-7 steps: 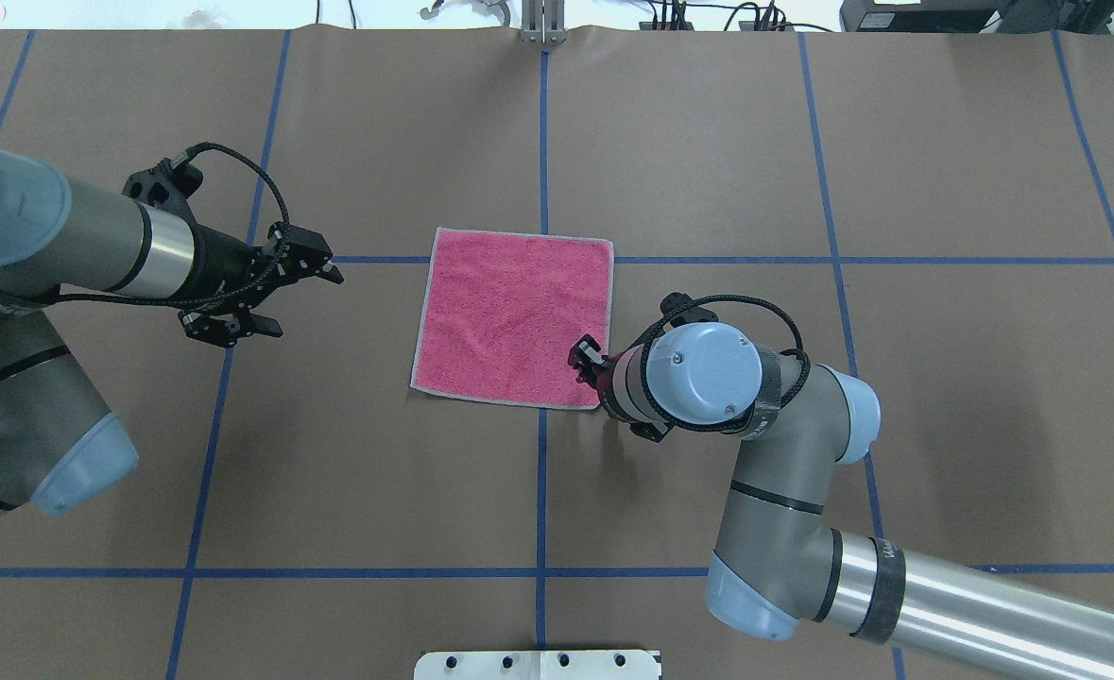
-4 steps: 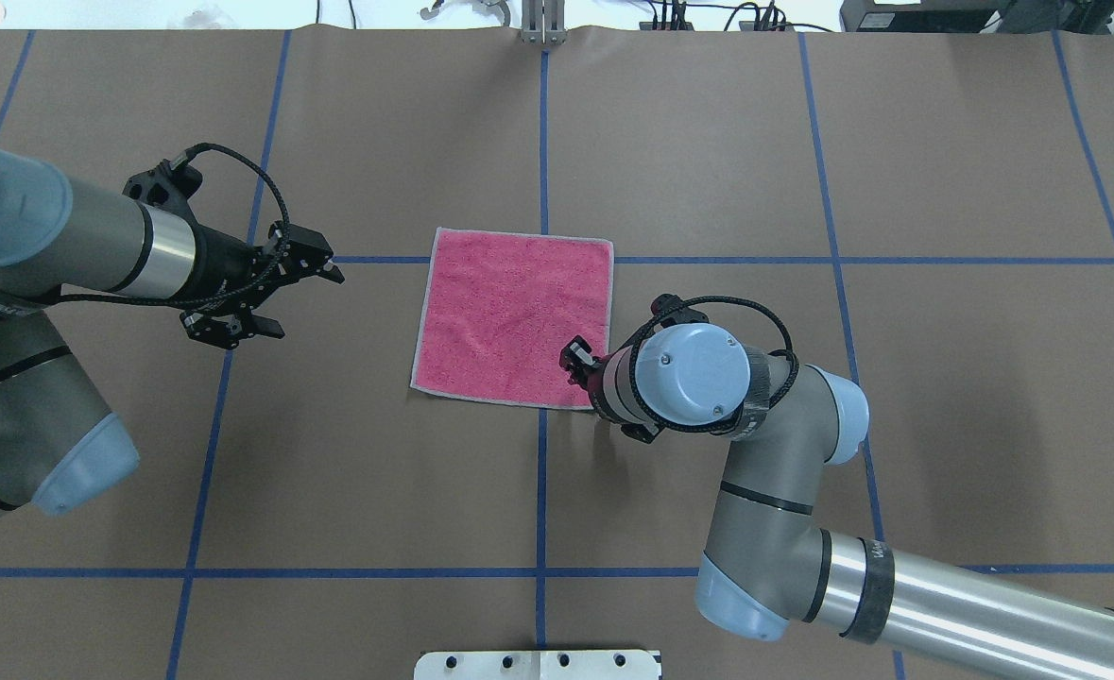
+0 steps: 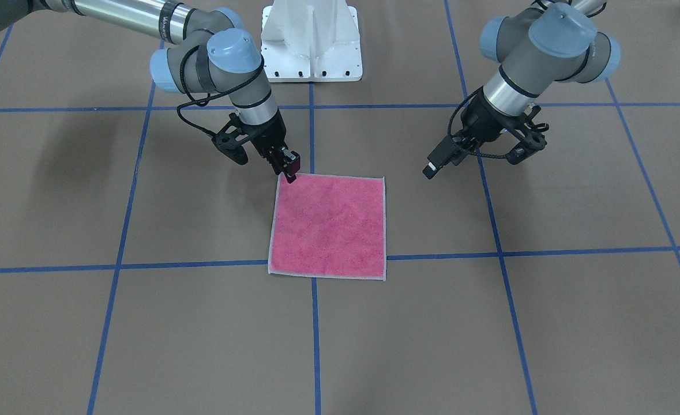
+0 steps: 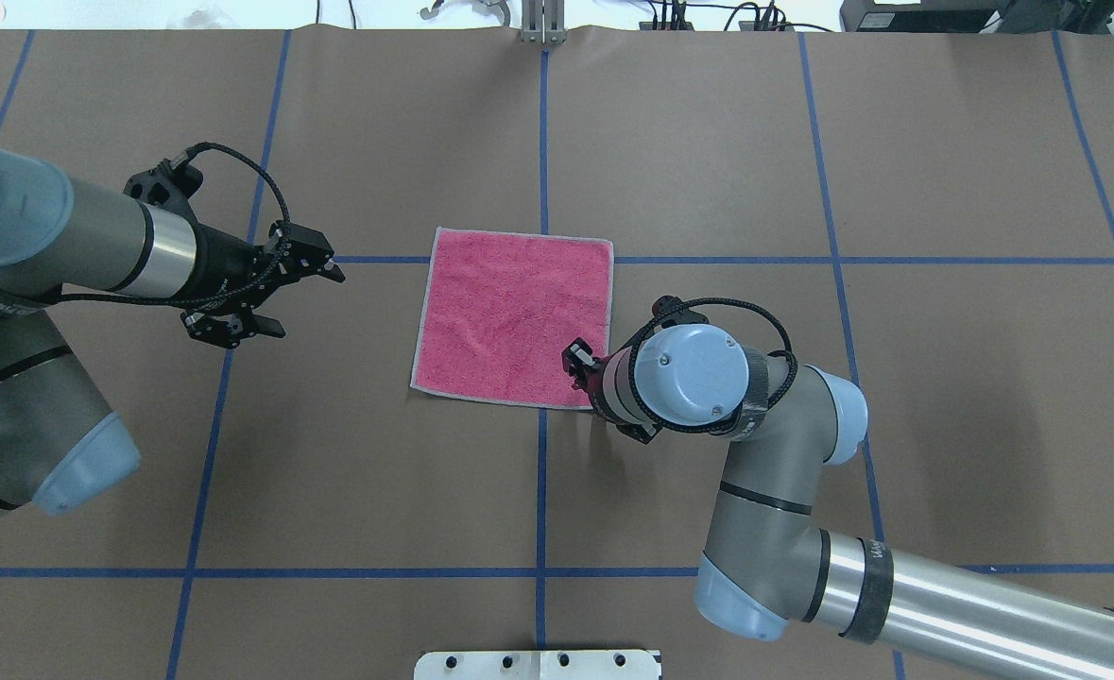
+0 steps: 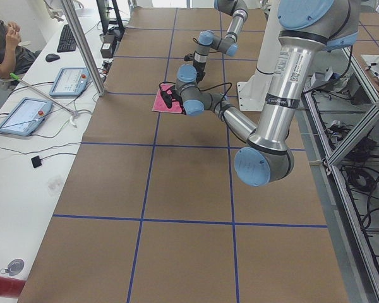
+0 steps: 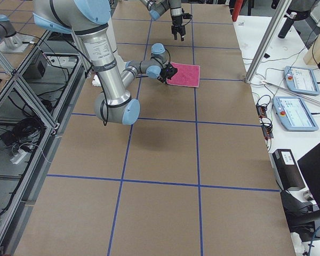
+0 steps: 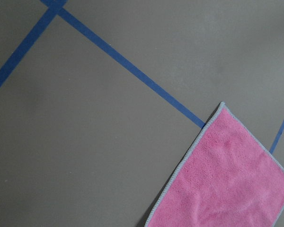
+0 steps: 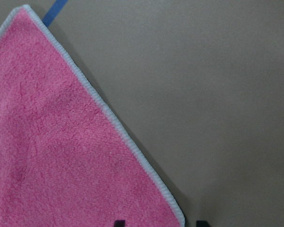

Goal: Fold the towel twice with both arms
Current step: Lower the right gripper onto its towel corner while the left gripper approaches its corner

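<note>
The towel (image 4: 512,319) lies flat and unfolded, pink face up with a light grey hem, at the table's centre; it also shows as the towel (image 3: 329,226). My right gripper (image 4: 577,364) stands low over the towel's corner nearest the robot on the right. It is open: in the right wrist view its two black fingertips (image 8: 202,223) straddle the hemmed corner (image 8: 179,218). My left gripper (image 4: 307,302) hovers open with nothing between its fingers, a little left of the towel. The left wrist view shows only the towel's far left corner (image 7: 221,106).
Brown paper with blue tape lines (image 4: 542,142) covers the table. The white pedestal base (image 3: 311,40) stands at the robot's side. Beyond the far edge is a desk with tablets (image 5: 18,115), a metal post (image 5: 82,44) and a seated person (image 5: 3,44).
My right arm has shifted slightly left, bringing its gripper closer over the towel's near right corner. The left arm and the towel have hardly moved.
</note>
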Action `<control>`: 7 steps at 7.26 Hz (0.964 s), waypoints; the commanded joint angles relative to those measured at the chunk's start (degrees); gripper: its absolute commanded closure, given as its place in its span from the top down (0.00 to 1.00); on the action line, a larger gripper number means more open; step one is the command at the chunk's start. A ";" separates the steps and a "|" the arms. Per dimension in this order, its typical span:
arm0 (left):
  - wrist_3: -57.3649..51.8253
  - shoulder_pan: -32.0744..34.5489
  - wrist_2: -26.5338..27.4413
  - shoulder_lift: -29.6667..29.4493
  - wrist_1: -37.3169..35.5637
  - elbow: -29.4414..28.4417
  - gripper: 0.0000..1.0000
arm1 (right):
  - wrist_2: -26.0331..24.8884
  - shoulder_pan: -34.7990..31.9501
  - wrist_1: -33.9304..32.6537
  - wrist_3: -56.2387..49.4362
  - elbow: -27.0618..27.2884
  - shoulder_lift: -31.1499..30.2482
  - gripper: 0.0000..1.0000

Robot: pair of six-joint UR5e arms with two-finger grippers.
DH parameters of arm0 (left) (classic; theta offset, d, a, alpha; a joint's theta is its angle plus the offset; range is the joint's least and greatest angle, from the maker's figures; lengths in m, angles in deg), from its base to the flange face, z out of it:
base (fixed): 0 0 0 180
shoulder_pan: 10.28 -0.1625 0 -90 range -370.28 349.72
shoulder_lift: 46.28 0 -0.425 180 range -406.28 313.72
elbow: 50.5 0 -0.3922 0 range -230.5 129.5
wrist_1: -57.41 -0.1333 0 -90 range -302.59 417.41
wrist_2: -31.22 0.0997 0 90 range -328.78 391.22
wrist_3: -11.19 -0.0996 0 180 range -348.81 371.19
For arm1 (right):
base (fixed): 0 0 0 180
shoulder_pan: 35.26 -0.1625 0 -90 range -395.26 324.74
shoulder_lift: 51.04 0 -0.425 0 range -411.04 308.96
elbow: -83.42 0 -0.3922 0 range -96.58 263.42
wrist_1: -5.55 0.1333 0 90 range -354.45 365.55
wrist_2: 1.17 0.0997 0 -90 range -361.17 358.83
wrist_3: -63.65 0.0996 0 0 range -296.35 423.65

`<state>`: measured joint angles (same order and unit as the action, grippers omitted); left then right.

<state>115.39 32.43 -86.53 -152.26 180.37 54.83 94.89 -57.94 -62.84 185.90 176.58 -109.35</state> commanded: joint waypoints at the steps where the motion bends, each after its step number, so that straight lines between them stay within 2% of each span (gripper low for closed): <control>1: 0.03 0.00 -0.02 -0.10 0.00 -0.04 1.00 | 0.00 0.00 -0.34 0.71 0.35 -0.40 0.02; 4: 0.12 -0.09 0.15 -0.02 0.00 -0.30 1.00 | 0.00 -0.09 -0.52 0.71 1.58 -0.84 0.00; 5: 0.12 -1.65 2.59 -0.01 0.00 -0.39 1.00 | 0.00 -0.17 -0.52 0.71 1.85 -0.93 0.00; 7: 0.21 -11.11 16.35 -0.19 -0.09 -0.39 1.00 | 0.18 -0.35 -0.52 0.62 3.68 -2.15 0.00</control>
<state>115.53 26.62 -77.58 -152.32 180.35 54.50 94.93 -58.22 -63.35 186.59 178.99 -110.66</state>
